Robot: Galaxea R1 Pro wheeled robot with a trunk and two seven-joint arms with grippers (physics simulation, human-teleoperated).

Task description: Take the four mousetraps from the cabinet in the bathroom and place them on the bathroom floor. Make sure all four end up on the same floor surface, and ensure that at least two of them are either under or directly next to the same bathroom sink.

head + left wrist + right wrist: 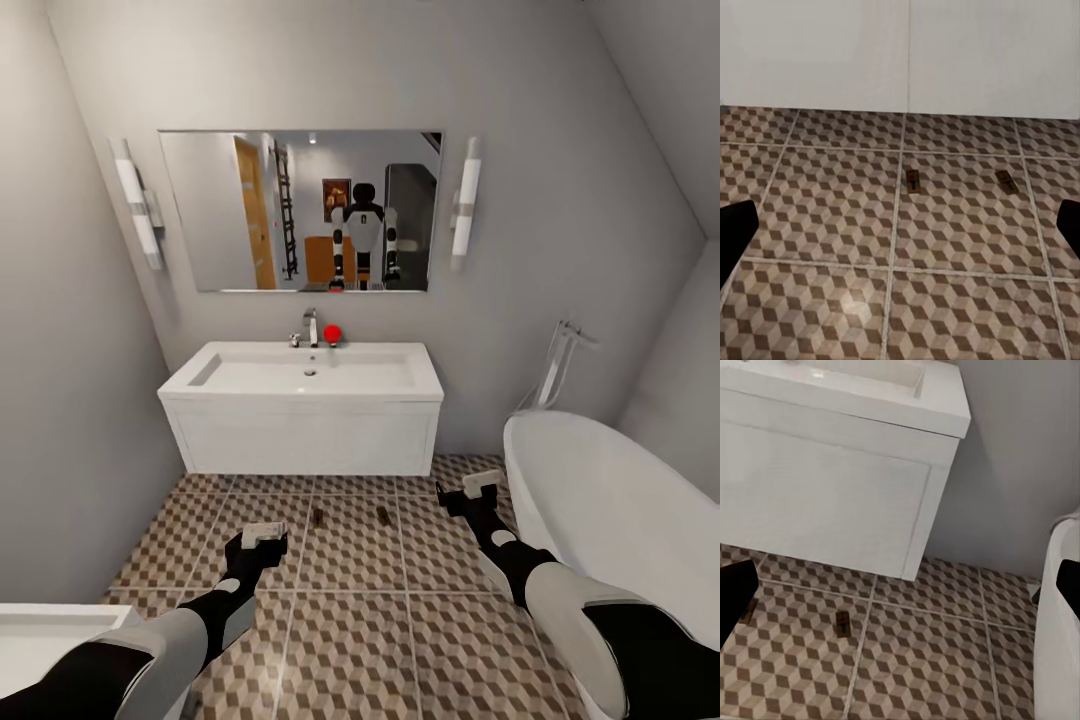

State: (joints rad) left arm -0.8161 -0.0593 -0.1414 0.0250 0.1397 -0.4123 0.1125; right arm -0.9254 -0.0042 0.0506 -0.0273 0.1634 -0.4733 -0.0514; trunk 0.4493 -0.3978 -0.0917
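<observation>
Brown mousetraps (318, 517) (384, 514) lying between my grippers, left gripper (262, 538) and right gripper (482, 486) both hanging spread empty, sink (305, 372) ahead, bathtub (610, 510) crowding my right, bathroom floor (380, 640) lying bare below.

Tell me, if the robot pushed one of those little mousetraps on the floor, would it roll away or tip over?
Probably neither. Each mousetrap lies flat and low on the tiled floor, so it would likely slide rather than roll. It looks like a stiff little board, probably light. Being so thin, it may be fiddly to pinch up.

Bathroom floor (832, 225): cube-patterned tiles, pale grout. Two mousetraps (913, 180) (1006, 180) lying flat on it, apart from each other, near the white front of the sink unit (900, 52). Dark fingertips (735, 232) at both edges, spread wide.
</observation>
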